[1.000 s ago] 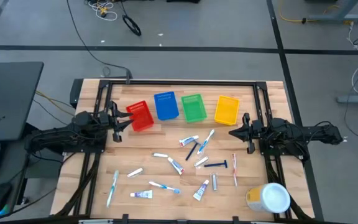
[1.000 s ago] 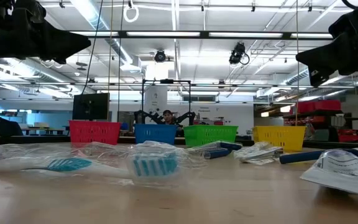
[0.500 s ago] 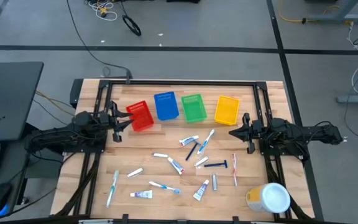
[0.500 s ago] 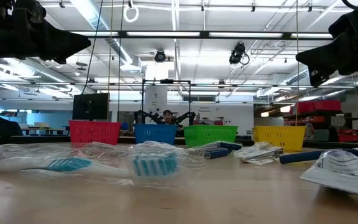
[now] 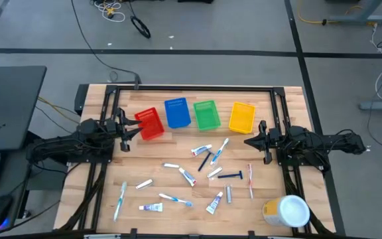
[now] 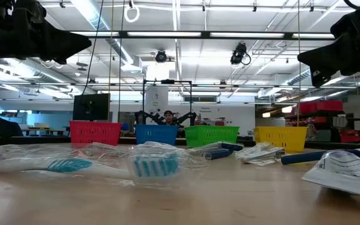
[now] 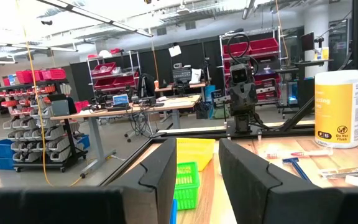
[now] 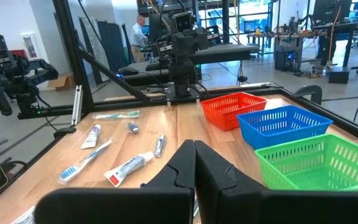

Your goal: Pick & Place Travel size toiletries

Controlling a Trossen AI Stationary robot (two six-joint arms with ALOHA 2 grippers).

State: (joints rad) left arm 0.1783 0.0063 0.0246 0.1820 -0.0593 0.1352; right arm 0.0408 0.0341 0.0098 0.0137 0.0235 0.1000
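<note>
Nothing has moved since the earlier frames; both arms sit exactly as they were. My left gripper hovers at nine o'clock with fingers apart and empty; the right gripper waits at three o'clock, fingers pressed together, holding nothing. The travel size toiletries, small white tubes, thin toothbrushes and a dark slim razor, lie scattered from table centre toward six o'clock, none yet in the four coloured plastic bins at twelve. I'd pick the nearest isolated tube, align my fingers across it, and descend squarely.
</note>
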